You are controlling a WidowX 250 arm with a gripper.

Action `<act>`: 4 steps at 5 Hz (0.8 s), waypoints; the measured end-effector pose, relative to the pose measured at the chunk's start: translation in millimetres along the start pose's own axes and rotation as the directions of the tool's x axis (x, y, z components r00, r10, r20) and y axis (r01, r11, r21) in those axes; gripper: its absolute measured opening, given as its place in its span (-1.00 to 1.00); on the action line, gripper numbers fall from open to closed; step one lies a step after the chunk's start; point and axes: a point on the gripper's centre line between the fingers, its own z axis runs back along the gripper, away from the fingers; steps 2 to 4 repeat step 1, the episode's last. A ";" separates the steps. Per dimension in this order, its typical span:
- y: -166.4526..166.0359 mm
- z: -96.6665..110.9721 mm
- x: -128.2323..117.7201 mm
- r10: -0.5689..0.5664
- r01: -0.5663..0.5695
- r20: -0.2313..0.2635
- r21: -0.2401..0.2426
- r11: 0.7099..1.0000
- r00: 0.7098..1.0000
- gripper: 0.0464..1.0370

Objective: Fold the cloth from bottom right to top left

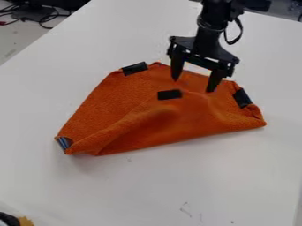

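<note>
Folding seems nearly done: the gripper [193, 85] hangs over the cloth [118, 103], its 2 fingers apart. Next, rise clear of it.

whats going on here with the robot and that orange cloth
A black robot arm is at work on an orange cloth on a white table. Its gripper hangs open over the cloth's upper part, fingers spread. The cloth is partly folded over itself, with its lower edge running slantwise and a bulge near the middle.
</note>
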 end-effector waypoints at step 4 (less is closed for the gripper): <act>-13.5 1.9 0.0 0.003 -0.003 0.016 -0.025 1.000 1.000 0.93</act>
